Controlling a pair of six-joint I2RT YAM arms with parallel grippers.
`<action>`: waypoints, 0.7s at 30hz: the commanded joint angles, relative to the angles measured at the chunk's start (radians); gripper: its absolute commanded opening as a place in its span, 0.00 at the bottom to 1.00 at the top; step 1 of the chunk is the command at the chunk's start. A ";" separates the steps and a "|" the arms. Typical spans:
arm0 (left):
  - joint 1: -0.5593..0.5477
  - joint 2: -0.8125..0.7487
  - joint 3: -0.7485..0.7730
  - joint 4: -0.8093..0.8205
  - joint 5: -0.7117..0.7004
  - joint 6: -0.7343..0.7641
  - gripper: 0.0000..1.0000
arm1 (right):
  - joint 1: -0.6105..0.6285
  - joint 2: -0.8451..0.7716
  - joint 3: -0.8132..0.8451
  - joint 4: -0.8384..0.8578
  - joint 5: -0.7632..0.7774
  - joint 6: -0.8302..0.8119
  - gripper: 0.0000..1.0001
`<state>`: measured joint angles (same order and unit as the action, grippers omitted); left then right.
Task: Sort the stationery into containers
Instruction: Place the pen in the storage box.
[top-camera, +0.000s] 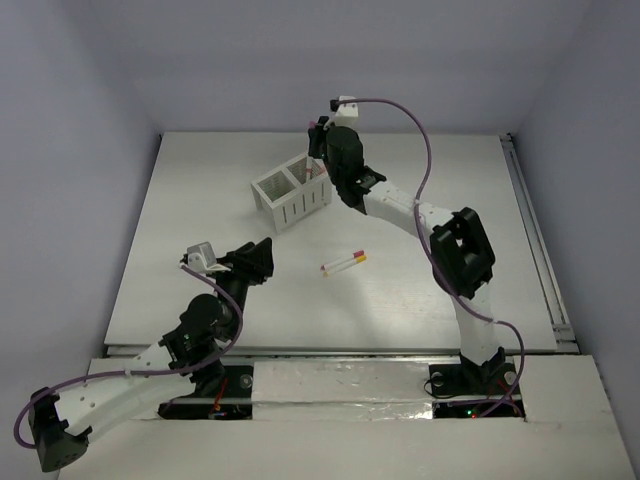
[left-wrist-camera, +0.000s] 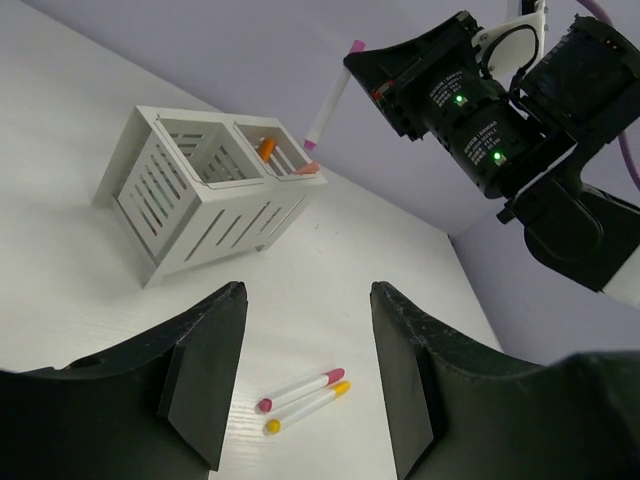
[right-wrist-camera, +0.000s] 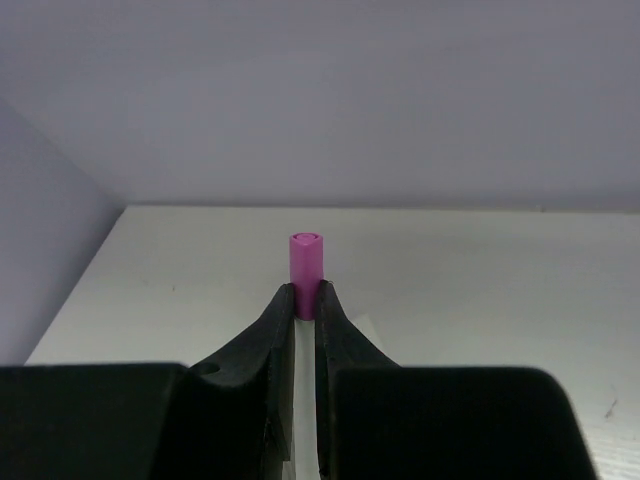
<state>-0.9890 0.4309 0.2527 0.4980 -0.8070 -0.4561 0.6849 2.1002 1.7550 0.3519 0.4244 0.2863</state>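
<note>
Marker pen (left-wrist-camera: 333, 97): thin white barrel (magenta cap).

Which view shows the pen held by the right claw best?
Left wrist: the held pen shows almost whole, from cap to tip. Right wrist shows its magenta cap and part of the barrel; top external barely shows it, beside the arm.

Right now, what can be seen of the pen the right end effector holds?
The pen is a thin white barrel, seemingly plastic, with a magenta cap on top and a pinkish lower end. The right end effector is shut on it just below the cap, a finger on each side. It hangs slightly tilted, lower end just above the organiser compartment holding an orange-capped pen; contact with the rim is unclear.
</note>
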 joint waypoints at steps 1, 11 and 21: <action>-0.005 -0.003 -0.012 0.057 -0.014 0.011 0.50 | -0.013 0.038 0.109 0.044 0.011 -0.038 0.00; -0.005 0.011 -0.012 0.065 0.006 0.013 0.50 | -0.013 0.118 0.156 -0.001 -0.038 -0.027 0.00; -0.005 -0.015 -0.016 0.062 0.014 0.011 0.50 | -0.013 0.096 0.133 -0.004 -0.136 -0.018 0.53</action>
<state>-0.9890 0.4301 0.2432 0.5125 -0.8001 -0.4538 0.6628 2.2280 1.8687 0.3225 0.3260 0.2714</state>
